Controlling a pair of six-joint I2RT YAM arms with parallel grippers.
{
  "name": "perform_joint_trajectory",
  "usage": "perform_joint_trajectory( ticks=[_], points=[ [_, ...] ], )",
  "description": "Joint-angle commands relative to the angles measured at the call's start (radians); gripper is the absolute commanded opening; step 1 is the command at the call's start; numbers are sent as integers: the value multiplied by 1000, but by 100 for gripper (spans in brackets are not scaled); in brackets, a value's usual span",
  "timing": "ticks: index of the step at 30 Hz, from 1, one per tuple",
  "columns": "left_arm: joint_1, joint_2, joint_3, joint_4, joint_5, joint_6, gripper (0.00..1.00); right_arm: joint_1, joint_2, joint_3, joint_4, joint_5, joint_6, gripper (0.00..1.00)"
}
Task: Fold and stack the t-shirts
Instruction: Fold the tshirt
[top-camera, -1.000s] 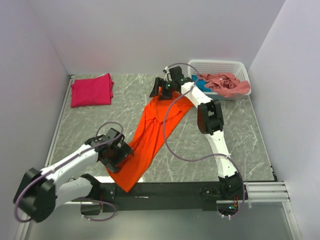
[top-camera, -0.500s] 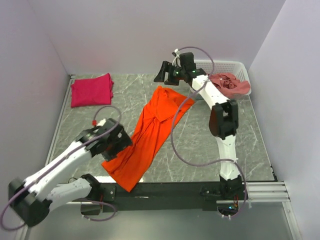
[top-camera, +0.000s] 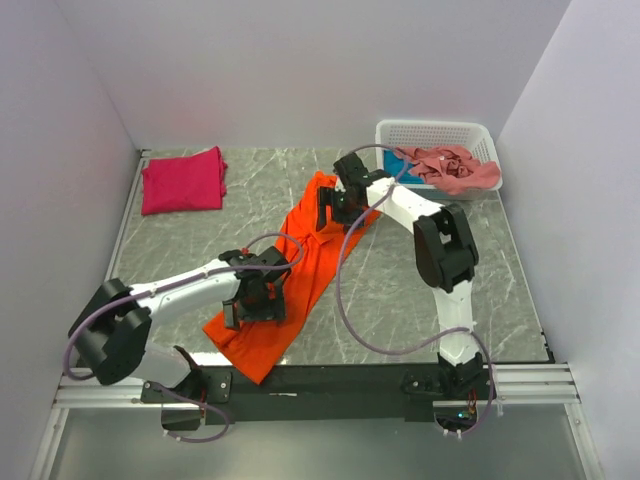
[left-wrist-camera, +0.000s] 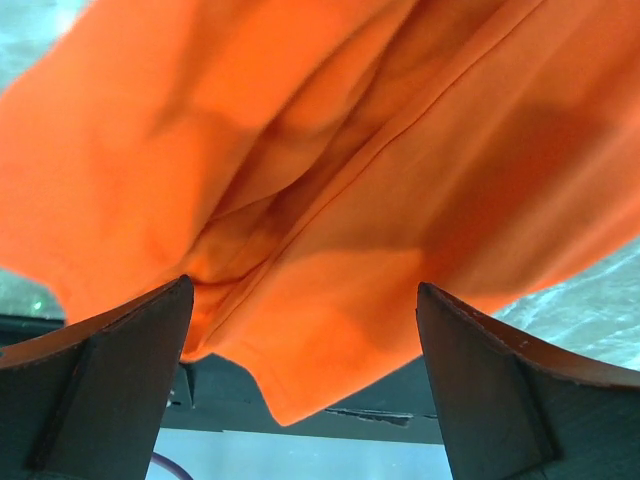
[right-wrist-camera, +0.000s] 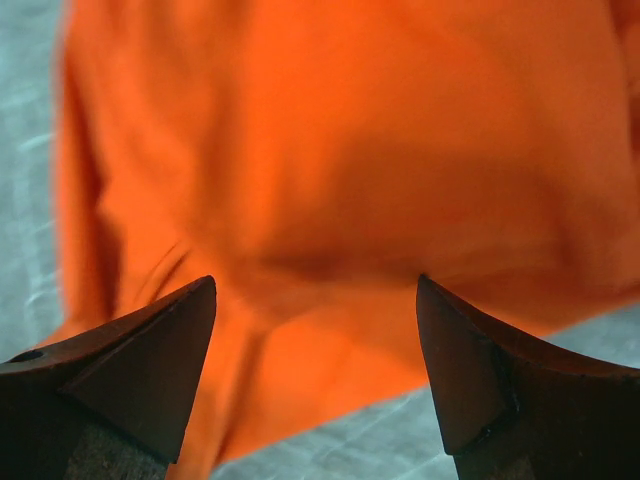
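Note:
The bright orange t-shirt (top-camera: 300, 268) lies stretched diagonally across the table, its lower end hanging over the near edge. My left gripper (top-camera: 255, 298) is open just above its lower part; the left wrist view shows creased orange cloth (left-wrist-camera: 330, 190) between the spread fingers. My right gripper (top-camera: 338, 208) is open over the shirt's upper end; the right wrist view shows orange cloth (right-wrist-camera: 330, 180) between the fingers. A folded magenta-red t-shirt (top-camera: 183, 180) lies at the far left. A salmon-pink t-shirt (top-camera: 452, 166) is heaped in the basket. A bit of teal-blue cloth (top-camera: 396, 163) shows beside it.
The white lattice basket (top-camera: 440, 133) stands at the far right corner. Walls close the table on three sides. The black rail (top-camera: 340, 378) runs along the near edge. Bare marble shows at the right (top-camera: 480, 280) and at the left (top-camera: 160, 250).
Both grippers are still open and now over the orange shirt. The right gripper moved from near the basket to the shirt's top; the left stayed over its lower part.

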Motion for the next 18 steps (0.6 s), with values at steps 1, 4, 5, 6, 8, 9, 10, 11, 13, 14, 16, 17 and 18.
perform_joint_trajectory(
  ticks=[1, 4, 5, 6, 8, 9, 10, 11, 13, 14, 16, 17, 18],
  points=[
    [-4, 52, -14, 62, 55, 67, 99, -17, 69, 103, -48, 50, -6, 87],
    [-4, 95, -28, 95, 75, 75, 99, -26, 138, 150, -65, 48, -3, 87],
    [-6, 107, -31, 118, 84, 79, 99, -31, 173, 162, -70, 47, -4, 87],
    [-6, 113, -31, 129, 90, 81, 100, -35, 190, 205, -77, 48, -7, 87],
    [-9, 136, -39, 160, 119, 81, 99, -41, 253, 267, -99, 58, -29, 87],
    [-12, 144, -39, 190, 132, 78, 99, -41, 276, 340, -105, 61, -35, 87],
    [-15, 154, -36, 209, 143, 75, 99, -44, 304, 385, -114, 64, -49, 87],
    [-18, 176, -31, 226, 168, 61, 99, -46, 362, 434, -139, 49, -53, 87],
    [-32, 200, -10, 287, 195, 52, 99, -55, 426, 590, -157, 15, -58, 87],
    [-35, 223, 4, 305, 211, 37, 99, -60, 481, 636, -154, -20, -62, 87],
    [-45, 256, 64, 335, 207, 24, 100, -72, 517, 728, -122, -37, -53, 87],
    [-50, 286, 88, 342, 198, 7, 100, -77, 520, 732, -46, -37, -46, 87],
    [-56, 302, 114, 350, 202, 3, 99, -80, 517, 715, -1, -36, -33, 88]
  ],
)
